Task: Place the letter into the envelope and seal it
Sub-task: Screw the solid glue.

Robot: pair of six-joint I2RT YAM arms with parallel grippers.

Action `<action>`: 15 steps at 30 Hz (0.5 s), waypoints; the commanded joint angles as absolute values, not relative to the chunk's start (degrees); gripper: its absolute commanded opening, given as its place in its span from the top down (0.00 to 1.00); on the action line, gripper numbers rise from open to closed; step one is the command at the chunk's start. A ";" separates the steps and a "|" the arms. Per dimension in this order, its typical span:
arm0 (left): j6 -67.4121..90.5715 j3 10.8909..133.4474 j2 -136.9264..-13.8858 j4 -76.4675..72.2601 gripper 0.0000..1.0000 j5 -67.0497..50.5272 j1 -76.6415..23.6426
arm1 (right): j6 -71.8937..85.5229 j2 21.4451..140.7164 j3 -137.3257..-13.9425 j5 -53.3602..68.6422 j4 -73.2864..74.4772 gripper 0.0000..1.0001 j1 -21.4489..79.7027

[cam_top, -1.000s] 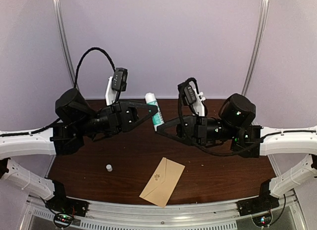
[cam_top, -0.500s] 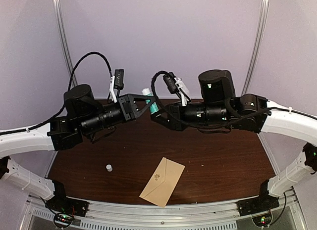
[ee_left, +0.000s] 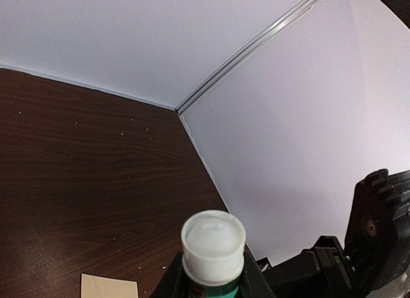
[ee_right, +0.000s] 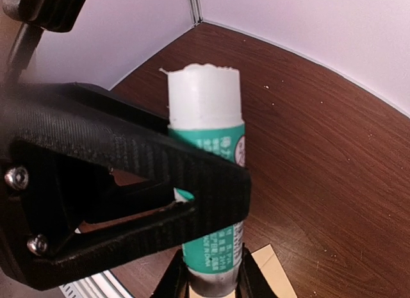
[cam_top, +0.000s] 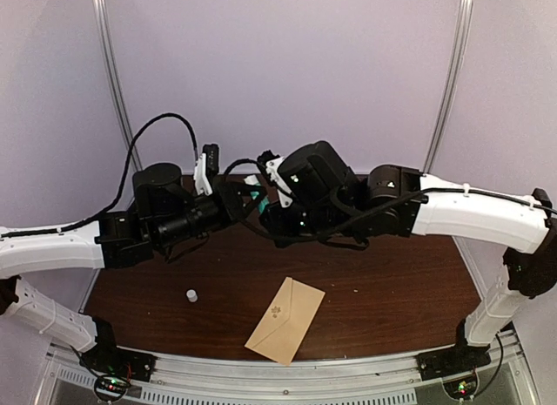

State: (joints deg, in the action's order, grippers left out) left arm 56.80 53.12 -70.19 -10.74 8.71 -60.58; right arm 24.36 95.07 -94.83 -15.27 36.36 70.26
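One glue stick [ee_right: 204, 99] held aloft; cap [cam_top: 191, 294] near envelope [cam_top: 285, 320].

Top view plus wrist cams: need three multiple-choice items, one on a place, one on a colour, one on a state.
1. Where is the envelope?
A) flat on the table, near its front edge
B) leaning on the back wall
C) pinched in the air

2. What colour is the glue stick label?
A) red
B) green
C) yellow

3. How is the glue stick held?
A) lying loose
B) uncapped, clamped by both the left gripper and the right gripper
C) capped, standing alone

Key:
1 A: the top view shows it flat by the near edge.
2 B: there is a green band under the white tip.
3 B: each wrist view shows its fingers closed on the stick, with the tip bare.
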 commanded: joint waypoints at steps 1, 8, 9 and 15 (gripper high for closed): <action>56.01 53.11 -69.52 -12.73 1.00 2.63 -61.87 | 24.56 88.73 -90.10 -12.66 24.98 0.79 69.05; 52.32 54.80 -67.42 -13.92 1.00 -1.80 -61.69 | 22.42 78.61 -79.14 1.71 15.54 0.27 67.68; 51.92 55.04 -67.15 -14.08 1.00 -2.72 -61.70 | 22.15 77.40 -77.74 4.17 14.38 0.23 67.34; 48.81 54.83 -66.21 -19.78 1.00 -10.58 -61.54 | 24.67 69.75 -67.47 21.20 2.84 0.06 64.29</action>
